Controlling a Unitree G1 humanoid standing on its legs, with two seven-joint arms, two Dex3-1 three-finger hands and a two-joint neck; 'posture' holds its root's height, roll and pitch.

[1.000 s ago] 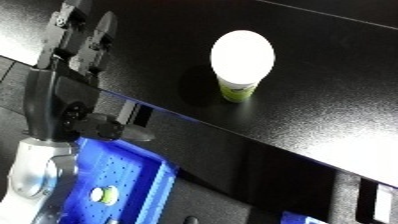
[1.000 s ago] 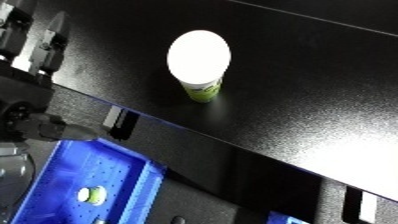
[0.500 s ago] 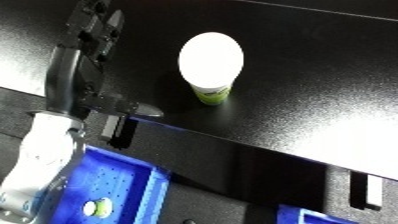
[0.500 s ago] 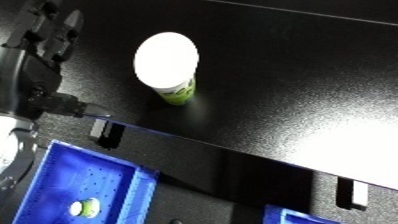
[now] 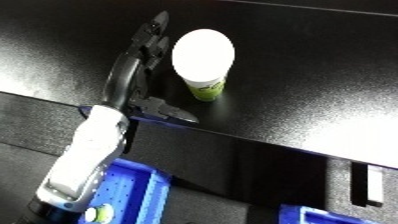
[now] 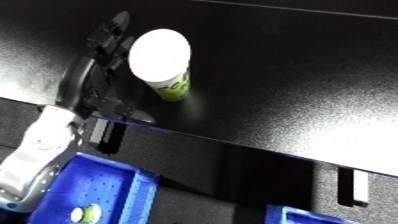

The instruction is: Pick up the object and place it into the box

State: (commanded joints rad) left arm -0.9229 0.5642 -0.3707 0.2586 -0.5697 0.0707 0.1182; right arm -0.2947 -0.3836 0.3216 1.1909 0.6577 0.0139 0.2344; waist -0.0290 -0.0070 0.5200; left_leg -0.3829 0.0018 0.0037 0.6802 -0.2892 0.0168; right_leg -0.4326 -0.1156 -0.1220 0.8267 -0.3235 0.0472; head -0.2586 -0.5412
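The cup (image 5: pixel 204 60) stands upright on the black desk (image 5: pixel 302 65), upper left of the frame. My left hand (image 5: pixel 142 55) sits just beside it, fingers (image 5: pixel 158 25) spread, ready to wrap it for the blue bin (image 6: pixel 107 192) below.

A white lid is seen on the cup (image 5: pixel 204 62), whose side is green with dark markings. The table (image 5: pixel 311 75) is black with a pale glare patch. The left hand (image 5: pixel 142 60) is black, the forearm (image 5: pixel 84 155) white and silver. The bin (image 6: pixel 98 190) is blue, dotted with small holes, and a small green-and-white cylinder (image 6: pixel 83 215) lies in it.
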